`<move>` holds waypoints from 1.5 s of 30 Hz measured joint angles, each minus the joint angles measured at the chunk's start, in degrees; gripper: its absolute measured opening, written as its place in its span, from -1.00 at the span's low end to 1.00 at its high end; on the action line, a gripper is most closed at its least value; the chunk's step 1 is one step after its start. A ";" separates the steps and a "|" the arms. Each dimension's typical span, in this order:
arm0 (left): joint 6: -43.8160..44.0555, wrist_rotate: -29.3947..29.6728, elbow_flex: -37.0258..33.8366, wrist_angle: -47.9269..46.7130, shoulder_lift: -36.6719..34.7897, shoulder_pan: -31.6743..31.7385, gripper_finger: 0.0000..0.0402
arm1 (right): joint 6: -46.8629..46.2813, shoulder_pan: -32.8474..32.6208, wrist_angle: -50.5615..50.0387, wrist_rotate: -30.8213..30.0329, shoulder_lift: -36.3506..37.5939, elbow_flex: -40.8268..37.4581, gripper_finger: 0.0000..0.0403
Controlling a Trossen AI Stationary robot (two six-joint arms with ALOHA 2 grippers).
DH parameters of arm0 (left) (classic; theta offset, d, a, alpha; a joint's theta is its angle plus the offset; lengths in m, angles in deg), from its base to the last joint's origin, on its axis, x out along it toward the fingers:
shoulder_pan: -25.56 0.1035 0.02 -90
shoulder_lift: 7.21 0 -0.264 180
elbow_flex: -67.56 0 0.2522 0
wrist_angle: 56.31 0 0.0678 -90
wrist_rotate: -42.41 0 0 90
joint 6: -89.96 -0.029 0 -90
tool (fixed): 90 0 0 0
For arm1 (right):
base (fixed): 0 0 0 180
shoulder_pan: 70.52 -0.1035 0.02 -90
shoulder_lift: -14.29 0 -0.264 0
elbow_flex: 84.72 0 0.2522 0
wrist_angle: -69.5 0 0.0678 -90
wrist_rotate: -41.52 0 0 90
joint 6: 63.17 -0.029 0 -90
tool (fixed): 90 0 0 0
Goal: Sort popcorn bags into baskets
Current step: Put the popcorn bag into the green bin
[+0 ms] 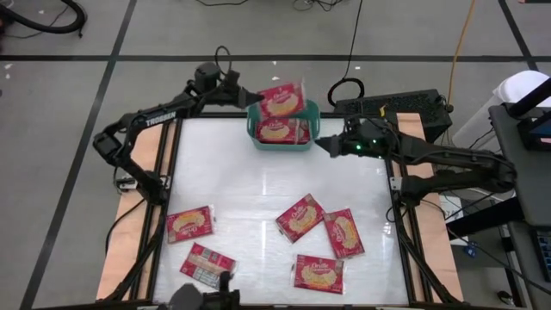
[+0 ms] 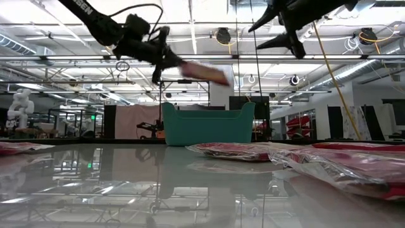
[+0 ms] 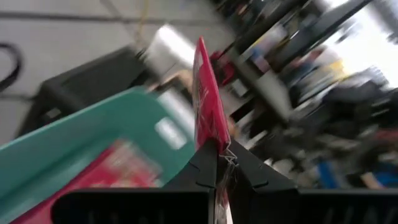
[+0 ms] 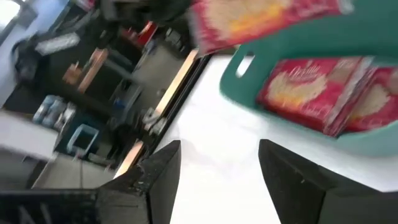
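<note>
My left gripper (image 1: pixel 243 96) is above the left far corner of the teal basket (image 1: pixel 282 136), shut on a red popcorn bag (image 1: pixel 281 100) that hovers over the tub. Two bags (image 1: pixel 282 130) lie inside the basket. My right gripper (image 1: pixel 321 144) is open, just right of the basket, well above its rim and touching nothing. Several more bags lie flat on the near half of the table, among them one (image 1: pixel 189 224) at the left, one (image 1: pixel 300 216) in the middle and one (image 1: pixel 207 262) showing its grey-white back. My left gripper pinches the bag's edge (image 3: pixel 219 149) between its two fingers, coming from the table's left, roughly level. The bag is lifted clear and sticks out from the fingertips over the basket (image 2: pixel 205 71), tilted slightly downward at its free end.
A black keyboard-like box (image 1: pixel 392 108) sits beyond the table's far right corner. The table's middle (image 1: pixel 258 185) between basket and loose bags is bare white. Wooden side strips (image 1: pixel 146 181) border the table.
</note>
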 joint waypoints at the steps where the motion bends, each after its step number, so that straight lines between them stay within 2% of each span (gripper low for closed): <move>1: -2.49 -0.10 0.00 -2.36 0.36 0.39 -0.94 | 0.07 -0.45 -0.59 0.37 0.52 0.00 0.04; 5: -9.83 0.03 -0.02 -8.54 2.73 0.57 -0.94 | 0.09 -2.00 -1.18 0.30 2.04 0.00 0.04; 12: -10.61 0.33 -0.02 -7.78 7.28 -0.82 -0.92 | -0.35 -2.61 -1.16 0.26 2.64 0.00 0.04; 16: -10.20 4.69 -0.02 -8.05 8.86 -0.99 -0.88 | -1.15 -2.61 -1.20 0.30 2.62 0.00 0.04; 21: -12.37 11.51 -0.02 -9.79 8.91 -1.91 -0.64 | -1.87 -2.61 -1.20 0.32 2.62 0.00 0.04; 28: -12.63 14.02 -0.02 -10.94 8.32 -2.84 -0.17 | -2.61 -2.61 -1.33 3.12 2.64 0.00 0.04; 32: -12.53 14.36 -0.02 -10.93 5.40 -2.74 -0.01 | -4.47 -2.88 -3.92 5.36 2.64 0.00 0.04; 35: -12.92 14.33 -0.02 -11.94 1.87 -2.79 0.00 | -5.96 -3.83 -5.62 6.32 2.65 0.00 0.04; 39: -12.94 14.33 -0.02 -18.63 -3.93 -2.91 -0.08 | -9.53 -6.95 -7.94 7.81 2.64 0.01 0.04; 45: -12.90 14.46 -0.02 -35.26 -11.70 -6.36 -0.24 | -15.36 -14.09 -22.77 7.03 -0.65 3.99 0.04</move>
